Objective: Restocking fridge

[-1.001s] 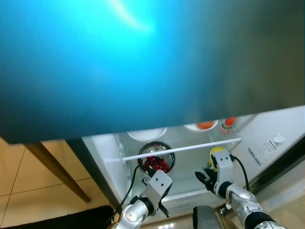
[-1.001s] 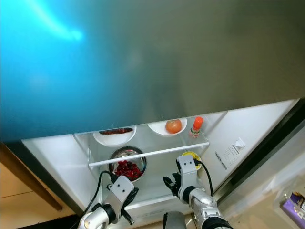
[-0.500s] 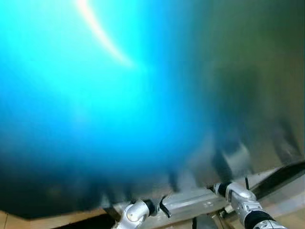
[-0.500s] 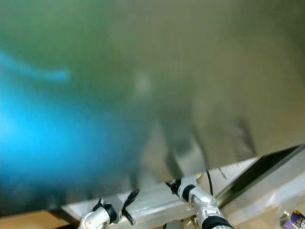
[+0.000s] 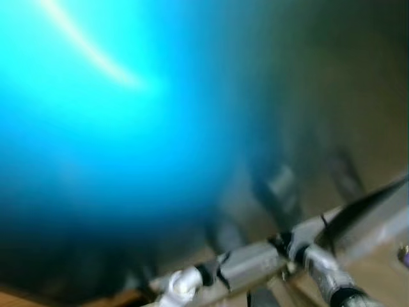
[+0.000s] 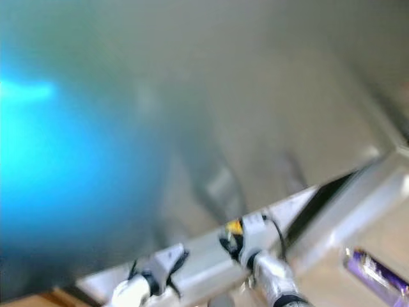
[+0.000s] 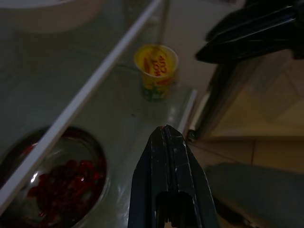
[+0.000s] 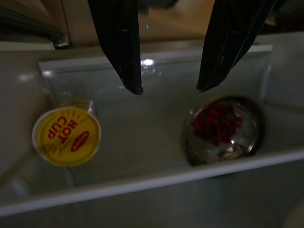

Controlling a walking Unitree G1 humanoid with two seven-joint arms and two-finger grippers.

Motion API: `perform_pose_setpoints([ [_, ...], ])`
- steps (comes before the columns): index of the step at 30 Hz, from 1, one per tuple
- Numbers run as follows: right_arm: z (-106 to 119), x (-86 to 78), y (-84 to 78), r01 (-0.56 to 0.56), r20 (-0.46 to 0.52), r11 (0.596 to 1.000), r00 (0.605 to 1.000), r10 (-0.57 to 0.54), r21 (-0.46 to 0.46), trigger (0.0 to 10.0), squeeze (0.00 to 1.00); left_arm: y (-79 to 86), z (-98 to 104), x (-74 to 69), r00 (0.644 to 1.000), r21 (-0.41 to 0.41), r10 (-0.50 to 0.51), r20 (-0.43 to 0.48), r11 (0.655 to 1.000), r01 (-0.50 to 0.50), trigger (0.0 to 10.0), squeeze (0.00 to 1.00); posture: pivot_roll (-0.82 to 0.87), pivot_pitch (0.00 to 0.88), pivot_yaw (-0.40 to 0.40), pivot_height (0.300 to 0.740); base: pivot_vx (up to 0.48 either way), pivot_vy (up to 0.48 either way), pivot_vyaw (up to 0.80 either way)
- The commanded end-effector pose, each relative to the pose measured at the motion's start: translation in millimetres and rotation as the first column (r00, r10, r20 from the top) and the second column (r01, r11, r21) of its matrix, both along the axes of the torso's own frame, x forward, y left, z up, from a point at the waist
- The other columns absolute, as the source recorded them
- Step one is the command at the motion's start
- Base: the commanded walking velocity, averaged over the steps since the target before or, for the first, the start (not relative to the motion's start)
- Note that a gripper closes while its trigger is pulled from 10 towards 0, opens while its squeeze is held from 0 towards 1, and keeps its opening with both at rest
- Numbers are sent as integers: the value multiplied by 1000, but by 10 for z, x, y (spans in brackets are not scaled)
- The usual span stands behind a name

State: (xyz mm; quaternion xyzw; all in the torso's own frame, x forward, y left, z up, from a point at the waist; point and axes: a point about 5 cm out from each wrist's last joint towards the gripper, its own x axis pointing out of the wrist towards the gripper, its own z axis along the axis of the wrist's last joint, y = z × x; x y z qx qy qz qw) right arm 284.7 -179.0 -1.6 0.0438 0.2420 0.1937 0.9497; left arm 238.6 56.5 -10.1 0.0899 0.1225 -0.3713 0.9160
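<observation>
Black, matte and tapered: the left gripper (image 7: 167, 135) shows its two long fingers pressed flat together, jaws clenched on nothing, hovering above the glass shelf (image 7: 128, 114) inside the fridge. Right gripper (image 8: 168, 88) has jaws released, two dark finger blades spread well apart, tips hanging above the same shelf with nothing between them.

Head views are heavily blurred. Two silver arms reach forward low in frame: left gripper (image 6: 167, 265) near the shelf edge, right gripper (image 6: 238, 238) just beside a yellow smear. A large out-of-focus blue-to-grey fridge door (image 5: 128, 128) takes up most of both eye views; no detail readable on it. One purple blurred item (image 6: 377, 275) lies on the floor to the right, identity unclear.

Shelf contents, counted:
- 1 yellow cup (image 8: 66, 135), round lid printed "HOT CUP" in red, paper-like tapered body, standing upright on the glass near the shelf's corner. Seen from the left wrist (image 7: 156, 71) it stands beyond the clenched fingertips, well apart from them.
- 1 shiny metal bowl (image 8: 223, 130), round, reflective rim, holding dark red berry-like fruit. It sits on the glass apart from the cup, partly behind the white front rail (image 8: 152, 183).
- 1 pale white dish (image 7: 47, 16) on a higher shelf, edge only, contents not discernible.

Glass shelf is smooth and translucent, with one white plastic rail along its front edge. Lighting inside the wrist views is dim.
</observation>
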Motion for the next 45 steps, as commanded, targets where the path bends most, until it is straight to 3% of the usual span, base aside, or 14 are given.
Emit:
perform_pose_setpoints([
  [1, -31, -24, 61, -12, -11, 1000, 1000, 12, 10, 10000, 0, 12, -70, -71, 999, 18, -11, -30, 1000, 12, 10000, 0, -73, 60, -16, 639, 0, 0, 0],
  [14, -16, -24, 50, -22, 2, 999, 1000, 22, 34, 10000, 0, 18, -86, -77, 999, 27, -8, -39, 1000, 9, 10000, 0, -75, 54, -17, 639, 0, 0, 0],
  [37, -149, -169, -33, -7, -72, 1000, 997, 9, 25, 10000, 0, 52, -132, -103, 998, 40, -1, -64, 999, 4, 10000, 0, -74, 55, -17, 740, 0, 0, 0],
  [45, -218, -254, -70, 1, -102, 1000, 995, 0, 15, 10000, 0, 45, -147, -122, 997, 42, -10, -73, 999, 13, 10000, 0, -75, 54, -18, 740, 0, 0, 0],
])
